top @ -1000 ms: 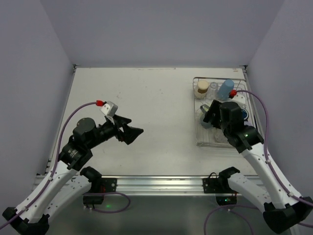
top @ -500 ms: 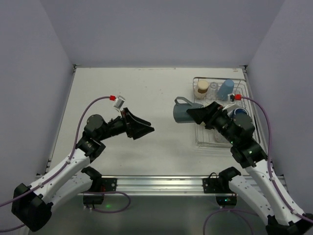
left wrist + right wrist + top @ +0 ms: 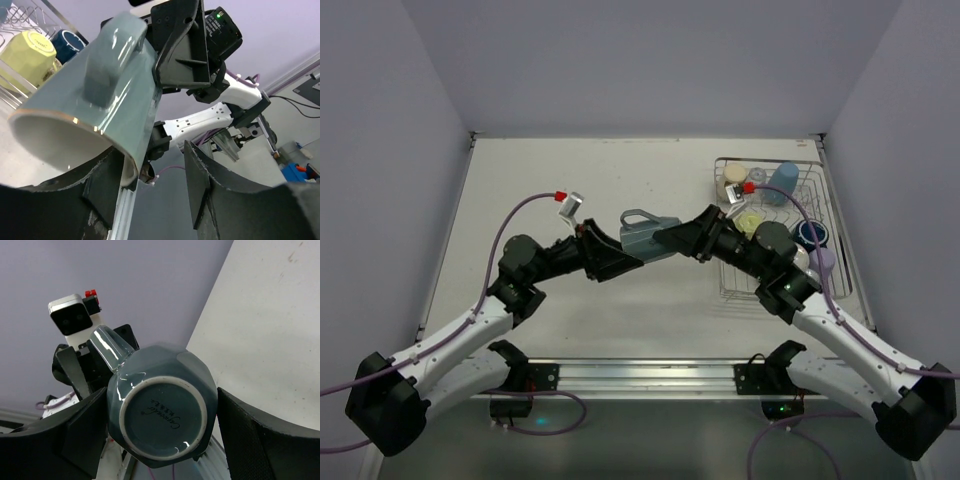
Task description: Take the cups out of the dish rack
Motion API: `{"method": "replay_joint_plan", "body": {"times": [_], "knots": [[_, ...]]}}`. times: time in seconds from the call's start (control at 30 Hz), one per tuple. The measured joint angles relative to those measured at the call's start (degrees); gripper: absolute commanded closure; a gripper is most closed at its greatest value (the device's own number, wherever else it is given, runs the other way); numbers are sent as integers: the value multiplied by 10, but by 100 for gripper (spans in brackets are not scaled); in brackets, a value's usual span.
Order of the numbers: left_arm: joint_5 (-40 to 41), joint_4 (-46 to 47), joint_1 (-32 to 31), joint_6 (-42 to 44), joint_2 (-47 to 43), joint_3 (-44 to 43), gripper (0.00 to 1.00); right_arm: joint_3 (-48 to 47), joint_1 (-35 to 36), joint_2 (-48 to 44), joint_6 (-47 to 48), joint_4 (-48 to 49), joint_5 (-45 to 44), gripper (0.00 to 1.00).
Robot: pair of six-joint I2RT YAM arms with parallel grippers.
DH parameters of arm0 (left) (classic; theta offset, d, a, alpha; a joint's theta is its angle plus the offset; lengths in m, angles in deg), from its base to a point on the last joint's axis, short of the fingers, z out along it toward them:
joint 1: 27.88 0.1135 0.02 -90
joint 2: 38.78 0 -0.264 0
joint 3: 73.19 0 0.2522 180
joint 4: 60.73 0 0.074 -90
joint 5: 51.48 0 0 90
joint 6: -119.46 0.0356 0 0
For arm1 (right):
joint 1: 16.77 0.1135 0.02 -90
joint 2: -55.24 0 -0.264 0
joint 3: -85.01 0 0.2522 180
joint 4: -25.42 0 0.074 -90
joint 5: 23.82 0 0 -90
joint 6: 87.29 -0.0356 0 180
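A grey-blue mug (image 3: 645,237) hangs in the air over the middle of the table, lying on its side. My right gripper (image 3: 672,240) is shut on its base end; the mug's underside (image 3: 162,415) fills the space between the right gripper's (image 3: 161,432) two fingers. My left gripper (image 3: 628,258) meets it from the left, open, with the mug's rim (image 3: 75,150) against one finger (image 3: 102,192) and a gap to the other finger (image 3: 200,190). The dish rack (image 3: 770,160) at the right holds more cups: cream (image 3: 734,178), light blue (image 3: 782,182), yellow (image 3: 750,217), navy (image 3: 812,235), lavender (image 3: 823,262).
Purple cables loop over both arms. Grey walls close the table at the back and both sides. The yellow cup (image 3: 30,50) and navy cup (image 3: 67,42) show in the rack (image 3: 25,15) behind the mug. A metal rail (image 3: 640,375) runs along the near edge.
My right gripper lifted the grey-blue mug out of the rack and carried it left to mid-table. My left arm swung right to meet it, its jaws narrowing around the rim.
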Motion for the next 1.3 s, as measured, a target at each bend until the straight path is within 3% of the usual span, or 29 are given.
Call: {"method": "replay_joint_plan", "body": {"times": [0.17,0.23,0.37,0.4,0.47,0.63,0.93,1.3], "knots": [[11,5,-1,1,3,0,71,4,26,42,-21,52,11,90],[25,3,-1,3,3,0,100,11,31,48,-34,77,13,90],[42,3,-4,15,-12,-2,100,21,33,52,-52,120,14,34],[49,-13,-5,24,-18,-6,100,21,34,53,-52,123,14,12],[65,-67,-11,56,-28,-26,100,21,35,51,-47,118,9,1],[186,-286,5,169,1,-130,100,21,36,12,6,23,-32,1],[285,-558,155,292,217,-318,100,22,36,-85,120,-169,-128,1],[398,-767,259,396,482,-601,100,23,36,-99,199,-296,-155,1]]}}
